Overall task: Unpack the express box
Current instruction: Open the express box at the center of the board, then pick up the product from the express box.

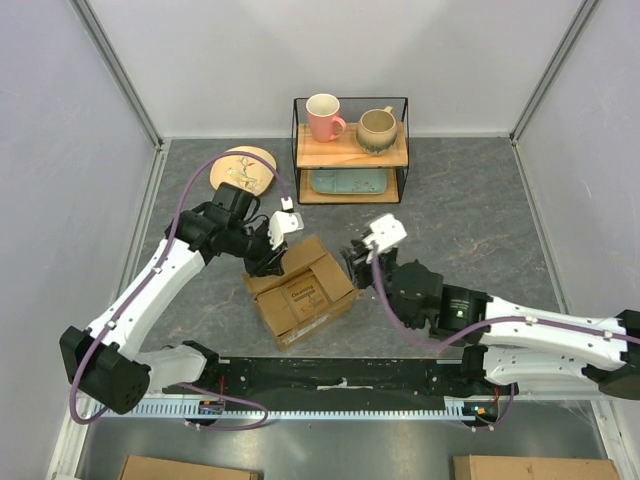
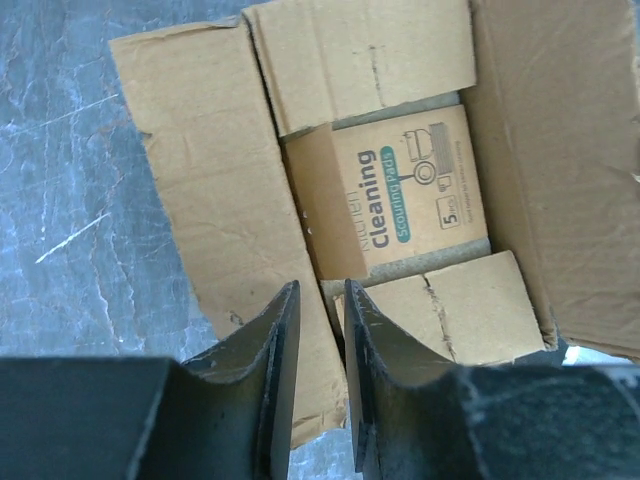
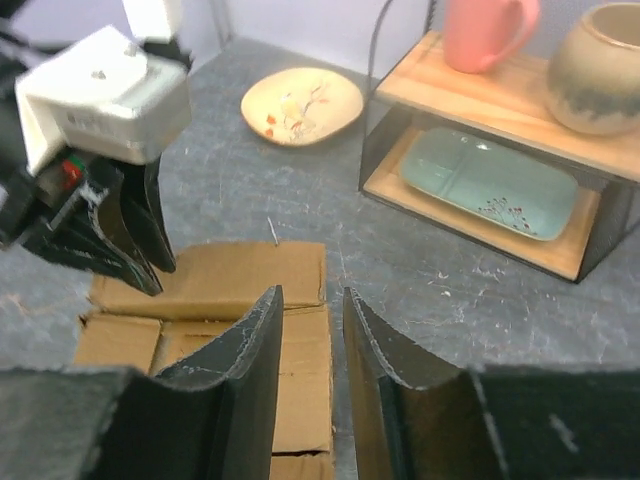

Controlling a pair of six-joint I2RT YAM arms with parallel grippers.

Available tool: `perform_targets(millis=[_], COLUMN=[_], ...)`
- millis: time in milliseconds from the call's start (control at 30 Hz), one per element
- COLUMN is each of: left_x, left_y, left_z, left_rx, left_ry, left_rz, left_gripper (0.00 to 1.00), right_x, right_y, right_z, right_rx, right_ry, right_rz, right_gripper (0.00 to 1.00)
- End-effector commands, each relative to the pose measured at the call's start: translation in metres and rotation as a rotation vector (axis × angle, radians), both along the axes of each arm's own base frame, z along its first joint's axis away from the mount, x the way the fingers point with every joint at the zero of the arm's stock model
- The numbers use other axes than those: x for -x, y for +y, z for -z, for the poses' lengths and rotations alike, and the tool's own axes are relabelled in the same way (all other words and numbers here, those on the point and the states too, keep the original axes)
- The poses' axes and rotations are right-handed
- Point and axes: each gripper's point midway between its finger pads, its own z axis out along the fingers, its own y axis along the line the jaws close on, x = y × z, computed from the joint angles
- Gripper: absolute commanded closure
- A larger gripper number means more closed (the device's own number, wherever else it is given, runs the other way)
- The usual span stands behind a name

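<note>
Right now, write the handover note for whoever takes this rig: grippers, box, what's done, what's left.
Left gripper: fingers a narrow gap apart at the edge of one box flap; I cannot tell whether it is pinching the flap.
Right gripper: narrowly open, empty, in the air just beside the box.
Brown cardboard express box: on the grey table between the arms, long flaps open, short flaps still folded in.
Done: the box is opened.
Left: the brown cardboard scouring-pad packet lies inside and needs lifting out.

Grey marbled table (image 1: 480,200) under the open express box (image 1: 300,290), a yellow plate (image 1: 250,162) and a two-tier shelf (image 1: 350,150).
</note>
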Motion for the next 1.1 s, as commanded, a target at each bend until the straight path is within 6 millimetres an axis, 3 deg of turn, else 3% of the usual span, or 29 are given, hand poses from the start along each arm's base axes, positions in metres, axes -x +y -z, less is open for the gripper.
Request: perform_targets(millis=[0,200,300,433,567,700,1000,1067], left_x=[0.016,0.025,0.027,0.028,0.035,0.034,0.031,0.034], left_y=[-0.007,0.008,0.021,0.038,0.045,0.04,0.03,0.028], left_z=[-0.009,0.008,0.015,0.02,0.041,0.053,0.056,0.055], left_rx=[0.054,-0.001,-0.05,-0.085,-0.094,-0.078,-0.033,-0.018], left_ry=[0.0,0.037,0.031,0.008,0.035,0.071,0.107,0.112], left_rz=[0.092,0.049,0.005,-0.03,-0.025,-0.006,0.052,0.074], left_gripper=[0.7,0.67,0.66,0.66,0.66,0.67,0.73,0.75], right_x=[0.016,0.026,0.027,0.029,0.027,0.019,0.004,0.003], right_y=[0.052,0.085,0.095,0.109,0.117,0.119,0.131,0.134], right_z=[0.016,0.059,0.074,0.089,0.11,0.122,0.142,0.144], right_rx=[0.186,0.409,0.502,0.617,0.713,0.799,0.884,0.888], right_ry=[-0.105,-0.125,-0.118,-0.153,-0.158,-0.189,-0.208,-0.209], right_rz=[-0.309,-0.51,-0.587,-0.682,-0.734,-0.737,-0.734,-0.739], right_gripper=[0.62,0.32,0.29,0.31,0.35,0.34,0.36,0.41])
